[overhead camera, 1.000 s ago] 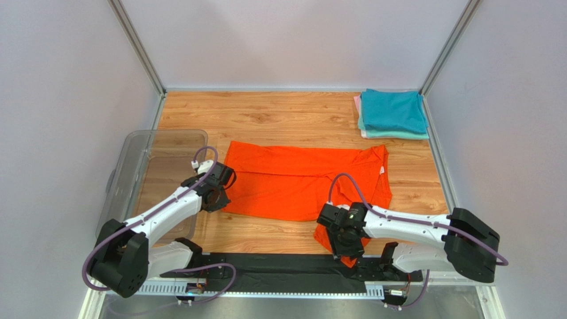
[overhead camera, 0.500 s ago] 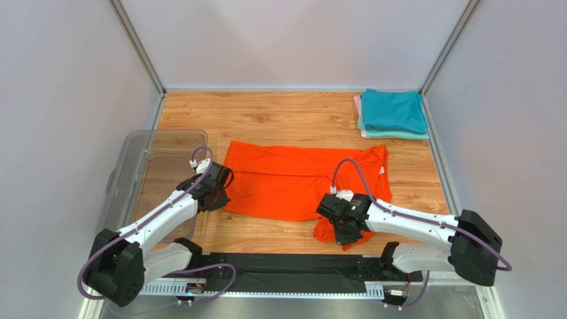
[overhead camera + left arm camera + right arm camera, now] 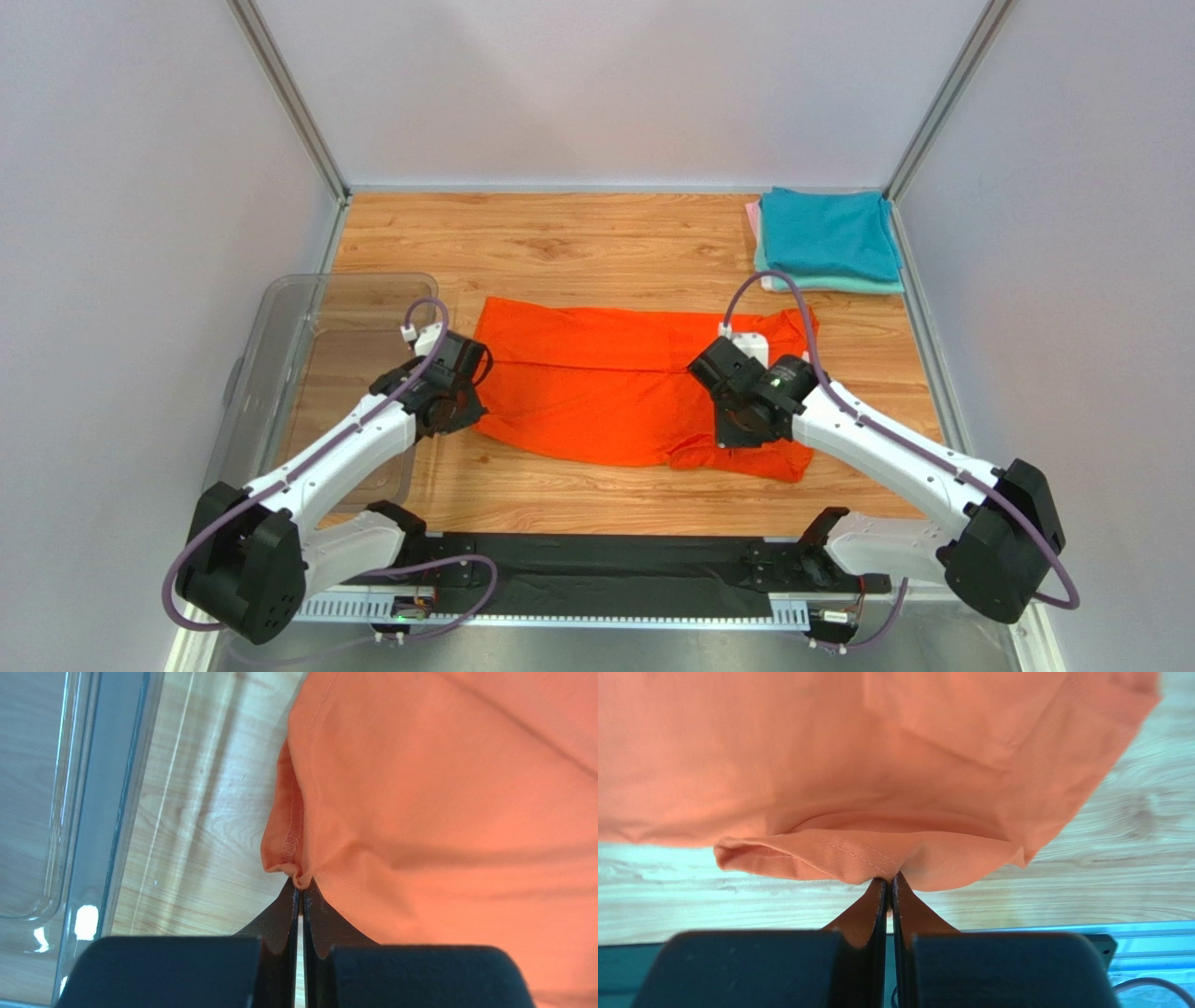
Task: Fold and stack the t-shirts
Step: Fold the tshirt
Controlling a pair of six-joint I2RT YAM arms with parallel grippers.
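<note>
While both arms pinch the orange t-shirt (image 3: 603,385), its fold looks only half made. The left tool (image 3: 300,889) is closed on the hem corner nearest the clear tub (image 3: 281,336). The right tool (image 3: 889,880) is closed on a stitched edge on the side away from the tub. The shirt lies on the table (image 3: 561,245) just beside the tub, and the folded stack (image 3: 828,238) is well apart from it. I think such small bites may slip, or uneven pulling may skew the fold.

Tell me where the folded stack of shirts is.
In the top view, the folded stack sits in the far right corner, beyond the orange t-shirt spread mid-table.
</note>
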